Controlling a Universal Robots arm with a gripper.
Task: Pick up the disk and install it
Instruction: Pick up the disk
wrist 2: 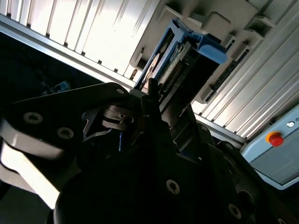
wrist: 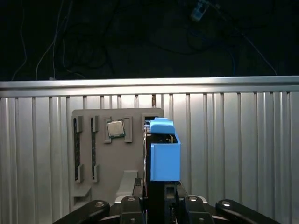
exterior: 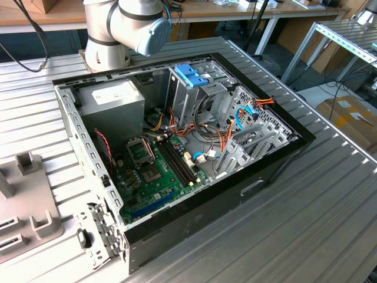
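Note:
In both wrist views the disk [wrist: 164,154] stands on edge between the fingers of my gripper [wrist: 156,198], which is shut on it. Its light-blue plastic frame [wrist 2: 208,45] points away from the gripper, and its silver body and connector edge [wrist 2: 170,63] show beside the dark fingers [wrist 2: 148,91]. The disk hangs in front of a grey holder plate [wrist: 105,158] on the ribbed metal table. I cannot tell whether it touches the plate. In the exterior view the open computer case [exterior: 277,165] lies on the table, with a metal drive cage with a blue top [exterior: 191,75] inside.
The arm's base [exterior: 126,26] stands behind the case. Inside are a grey power supply box [exterior: 112,100], a green board [exterior: 156,174] and loose cables [exterior: 247,109]. The holder plate carries a small square chip [wrist: 115,128]. A red button [wrist 2: 274,138] sits on a pale box.

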